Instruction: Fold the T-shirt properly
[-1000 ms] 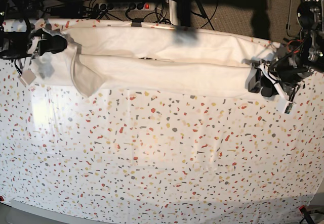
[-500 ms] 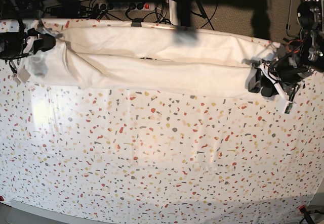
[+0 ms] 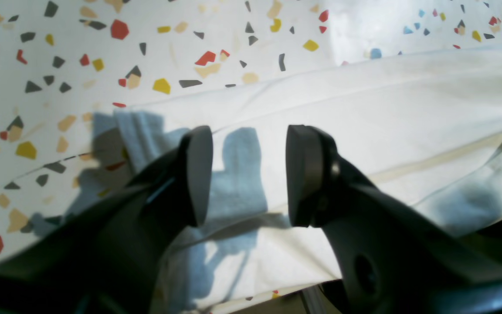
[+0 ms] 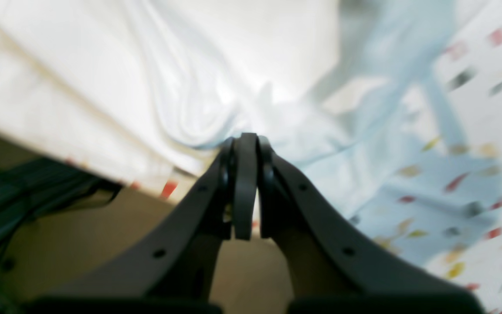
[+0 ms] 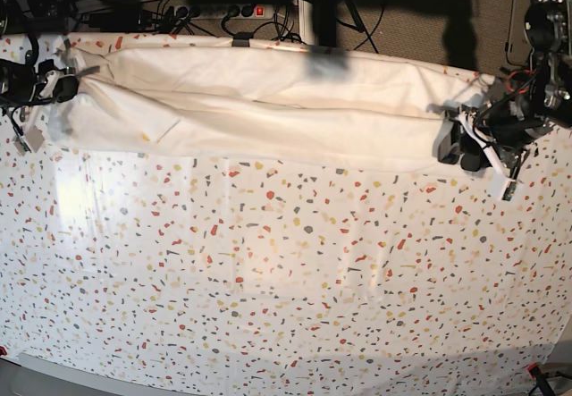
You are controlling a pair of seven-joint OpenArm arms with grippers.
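Observation:
The white T-shirt [image 5: 268,114] lies as a long folded band along the far side of the table, plain side up. My right gripper [image 5: 61,85] is at the band's left end, near the table's left edge. In the right wrist view this gripper [image 4: 245,146] is shut on a bunched edge of the T-shirt [image 4: 181,100]. At the band's right end my left gripper [image 5: 454,146] stands open. In the left wrist view its fingers [image 3: 198,174] straddle the T-shirt [image 3: 364,113], which lies flat under them, with nothing pinched.
The white table cover with coloured speckles [image 5: 286,280] spreads over the whole near half. Behind the far edge lie a power strip [image 5: 223,9] and cables. The right wrist view shows the table's edge and the floor [image 4: 103,226] below.
My right gripper has moved left toward the table's edge and drawn the shirt's left end out, so the drooping fold is now stretched flat. The left arm has not moved.

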